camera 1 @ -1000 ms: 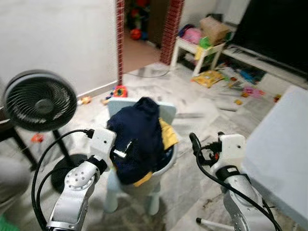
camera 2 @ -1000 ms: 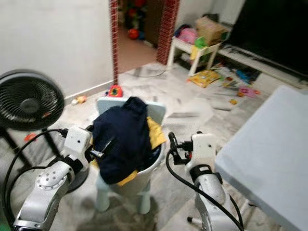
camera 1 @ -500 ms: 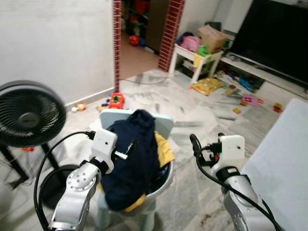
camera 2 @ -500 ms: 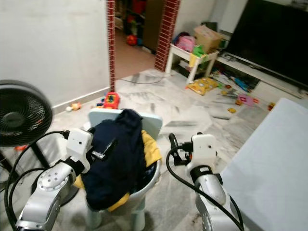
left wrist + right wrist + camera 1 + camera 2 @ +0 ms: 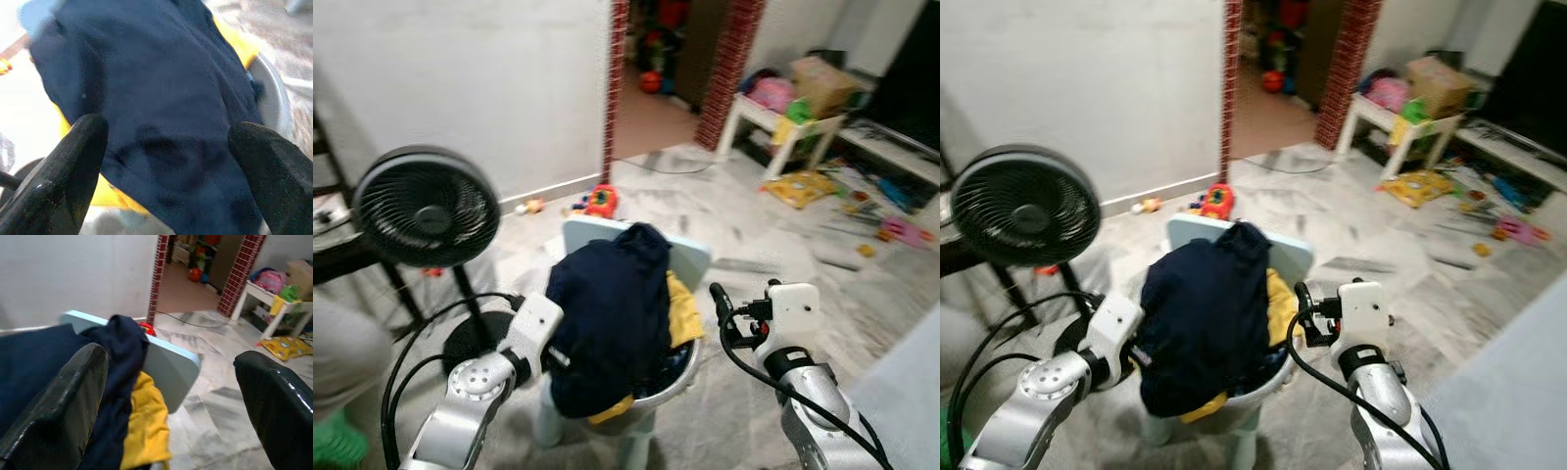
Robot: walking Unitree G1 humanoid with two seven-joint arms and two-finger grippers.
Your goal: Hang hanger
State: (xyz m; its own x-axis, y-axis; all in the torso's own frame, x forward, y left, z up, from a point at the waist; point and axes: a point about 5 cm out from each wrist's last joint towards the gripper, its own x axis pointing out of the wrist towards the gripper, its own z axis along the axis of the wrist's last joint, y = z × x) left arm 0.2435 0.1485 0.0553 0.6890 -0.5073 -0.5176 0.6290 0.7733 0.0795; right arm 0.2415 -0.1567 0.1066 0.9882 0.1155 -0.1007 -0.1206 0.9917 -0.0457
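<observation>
Navy garment (image 5: 612, 313): I see it heaped over a small pale-blue chair (image 5: 690, 257), draped down the front of the seat, with a yellow cloth (image 5: 682, 311) poking out underneath on the side toward my right arm.
Hanger: I can't pick one out anywhere; if it sits under the navy heap, it is hidden from me.
Left claw (image 5: 166, 161): up against the navy garment at the chair's left side. Through the wrist camera both fingers (image 5: 73, 161) stand wide apart with dark cloth between them, so it is released and grasping nothing.
Right claw (image 5: 171, 396): held just beside the chair on its right, apart from the cloth. Fingers spread wide, released, with the chair back and yellow cloth seen between them.
Basin (image 5: 677, 377): a grey-white rim shows under the clothes on the chair seat.
Fan (image 5: 426, 208): a black standing fan, left of the chair, close to my left arm.
Floor (image 5: 754, 230): pale marble tile, toys and books scattered toward the far right.
White side table (image 5: 783, 127): by the far wall, piled with a box and bright things.
Doorway (image 5: 671, 73): framed in red brick pattern, straight behind the chair.
</observation>
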